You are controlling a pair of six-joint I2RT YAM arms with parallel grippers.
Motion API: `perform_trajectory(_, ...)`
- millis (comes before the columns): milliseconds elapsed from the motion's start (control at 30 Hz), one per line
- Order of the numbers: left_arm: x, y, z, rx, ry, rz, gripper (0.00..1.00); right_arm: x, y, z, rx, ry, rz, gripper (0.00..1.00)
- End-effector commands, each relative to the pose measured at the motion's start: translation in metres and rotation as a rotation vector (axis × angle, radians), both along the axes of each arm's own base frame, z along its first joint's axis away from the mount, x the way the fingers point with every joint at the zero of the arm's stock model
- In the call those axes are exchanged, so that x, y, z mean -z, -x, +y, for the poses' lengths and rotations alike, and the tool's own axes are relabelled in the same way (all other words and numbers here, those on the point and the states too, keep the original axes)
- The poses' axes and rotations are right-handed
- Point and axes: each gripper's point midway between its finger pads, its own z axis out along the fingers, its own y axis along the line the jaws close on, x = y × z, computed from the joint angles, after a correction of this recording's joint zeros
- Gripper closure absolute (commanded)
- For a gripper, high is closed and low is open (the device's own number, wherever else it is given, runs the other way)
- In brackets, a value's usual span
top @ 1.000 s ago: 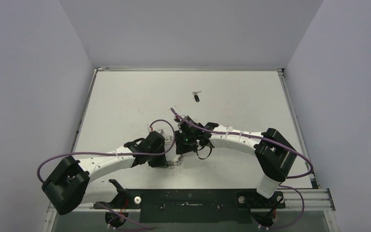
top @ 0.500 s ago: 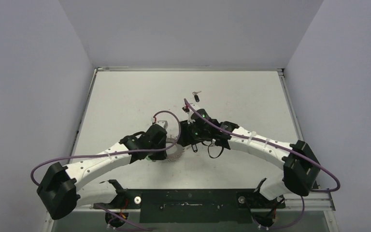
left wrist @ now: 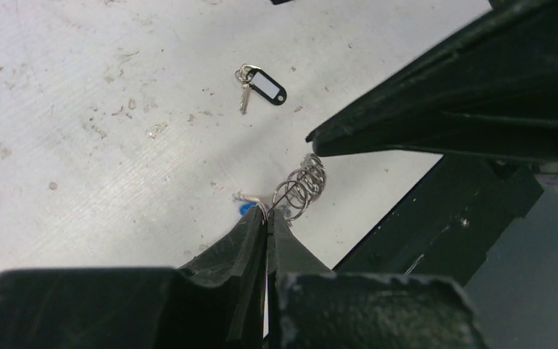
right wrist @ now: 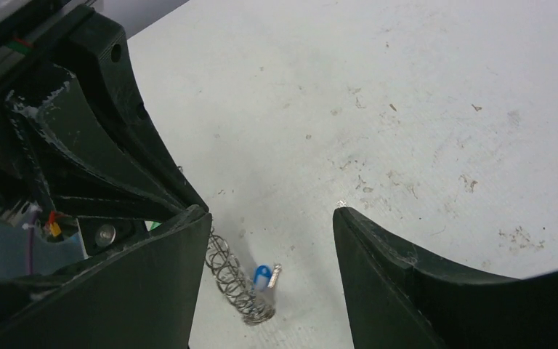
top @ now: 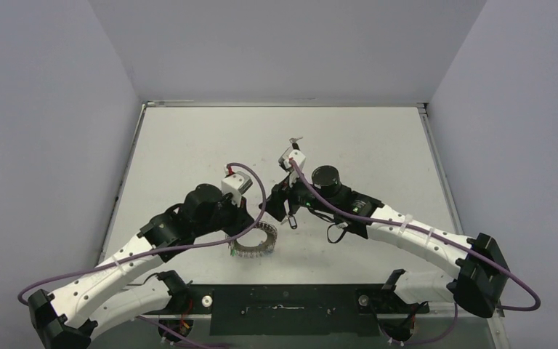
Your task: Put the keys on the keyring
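The left gripper (left wrist: 267, 218) clamps the coiled silvery keyring (left wrist: 304, 190); the right gripper (right wrist: 267, 212) gapes over the scuffed table (right wrist: 407, 109).

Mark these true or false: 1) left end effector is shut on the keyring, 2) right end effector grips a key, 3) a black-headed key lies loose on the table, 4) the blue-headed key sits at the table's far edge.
1) True. The left end effector is pinched shut on the rim of the keyring.
2) False. The right end effector has its jaws apart with nothing between them.
3) True. A black-headed key lies on the table, apart from the ring.
4) False. The blue-headed key lies right beside the keyring.
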Motion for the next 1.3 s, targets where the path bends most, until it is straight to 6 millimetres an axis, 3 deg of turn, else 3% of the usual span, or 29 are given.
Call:
perform_trajectory(0,-0.031,0.000,-0.018,0.169,0.100,-0.206,1.00,-0.038,0.012,0.008,-0.159,-0.075,-0.192,0.37)
perform_trajectory(333,-0.037,0.013,-0.030,0.467,0.064,-0.404,1.00,-0.034,0.022,0.000,-0.276,-0.083,-0.276,0.38)
perform_trajectory(700,-0.070,0.002,-0.043,0.535,0.398,-0.369,1.00,-0.023,0.034,-0.014,-0.340,-0.150,-0.290,0.40)
perform_trajectory(933,-0.069,0.005,-0.047,0.580,0.514,-0.332,1.00,-0.016,0.039,-0.011,-0.343,-0.247,-0.265,0.42)
perform_trajectory(1267,-0.073,0.019,-0.046,0.631,0.570,-0.353,1.00,-0.011,0.050,-0.013,-0.426,-0.222,-0.346,0.49)
